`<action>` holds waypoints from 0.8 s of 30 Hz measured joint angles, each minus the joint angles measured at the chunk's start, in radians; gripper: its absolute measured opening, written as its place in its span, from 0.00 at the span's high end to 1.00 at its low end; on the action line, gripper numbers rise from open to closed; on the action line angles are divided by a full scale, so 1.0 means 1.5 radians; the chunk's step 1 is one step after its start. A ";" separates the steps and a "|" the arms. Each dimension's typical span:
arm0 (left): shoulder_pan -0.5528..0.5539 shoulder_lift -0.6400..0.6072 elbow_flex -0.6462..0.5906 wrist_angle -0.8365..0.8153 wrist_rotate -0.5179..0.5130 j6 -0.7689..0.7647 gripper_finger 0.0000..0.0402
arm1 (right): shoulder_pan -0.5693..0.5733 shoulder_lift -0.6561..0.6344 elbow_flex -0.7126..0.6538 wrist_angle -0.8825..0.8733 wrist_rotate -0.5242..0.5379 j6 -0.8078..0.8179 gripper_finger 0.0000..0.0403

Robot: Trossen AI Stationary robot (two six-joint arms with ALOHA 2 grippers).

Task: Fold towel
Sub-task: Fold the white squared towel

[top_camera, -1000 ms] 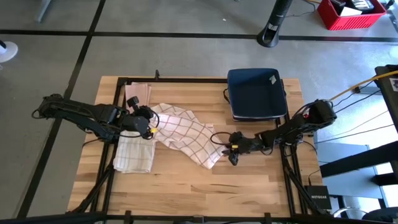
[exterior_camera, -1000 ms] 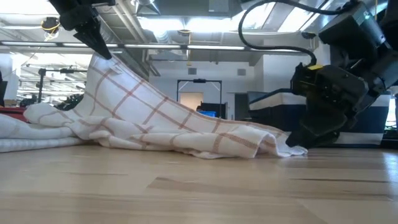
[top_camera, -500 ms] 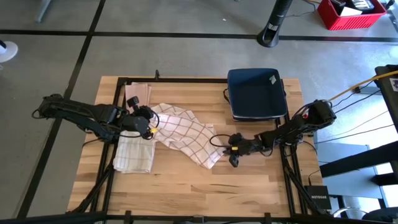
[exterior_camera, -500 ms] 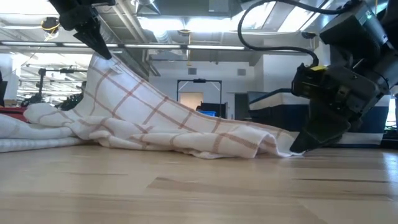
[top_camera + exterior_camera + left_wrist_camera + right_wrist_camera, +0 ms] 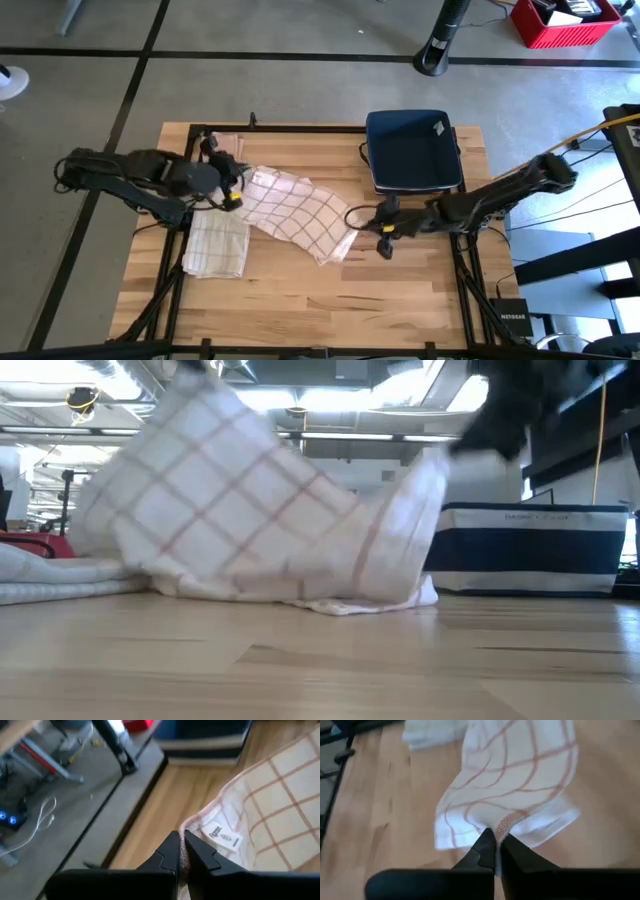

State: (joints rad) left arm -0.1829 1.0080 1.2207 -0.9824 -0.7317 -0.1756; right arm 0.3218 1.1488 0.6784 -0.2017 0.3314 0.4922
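Note:
A white towel with red checks [image 5: 296, 208] hangs between my two grippers, and its lower middle [image 5: 300, 596] rests on the wooden table [image 5: 300, 300]. My left gripper [image 5: 231, 196] is shut on the towel's left end, next to the sewn label [image 5: 223, 838]. My right gripper [image 5: 377, 224] is shut on its right end. In the low view both ends stand high and the cloth sags between them. My left gripper pinches the towel's hemmed edge [image 5: 184, 826] between its two fingers, right beside the label. The fingers slant down from the table's left side. That end is lifted clear and the cloth falls away from it. My right gripper pinches a corner at the red-stitched hem [image 5: 505, 825] between its two fingers, slanting down from the table's right side. The corner is lifted clear. The towel hangs from it down to the table, where its lower folds [image 5: 555, 822] lie.
A folded towel [image 5: 215, 246] lies near the table's left edge, and another [image 5: 225, 146] at the far left corner. A dark blue basket [image 5: 412, 150] stands at the far right. Bare wood runs along the near edge.
My right gripper has taken hold of the towel's right corner and risen with it, lifting that end off the table. My left gripper has also risen with its end. The towel now stands up at both ends, while its middle stays on the table.

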 joint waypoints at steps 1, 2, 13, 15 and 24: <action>0.000 0.000 0.021 0.000 0.000 0.015 0.98 | 0.000 -0.019 0.031 -0.043 0.022 -0.024 0.98; 0.000 0.000 0.042 0.000 0.000 0.031 0.98 | 0.000 -0.036 0.061 -0.079 0.048 -0.049 0.98; 0.000 0.000 0.241 0.166 -0.006 0.205 0.98 | 0.000 -0.072 0.411 -0.221 0.238 -0.358 0.98; 0.000 0.000 0.267 0.201 -0.002 0.228 0.98 | -0.001 -0.066 0.465 -0.222 0.252 -0.404 0.97; 0.016 0.000 0.319 0.379 -0.021 0.433 0.98 | -0.072 -0.028 0.623 -0.196 0.343 -0.600 0.98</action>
State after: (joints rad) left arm -0.1586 1.0080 1.6985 -0.4133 -0.7635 0.4732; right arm 0.2142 1.1072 1.6128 -0.4953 0.8464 -0.4083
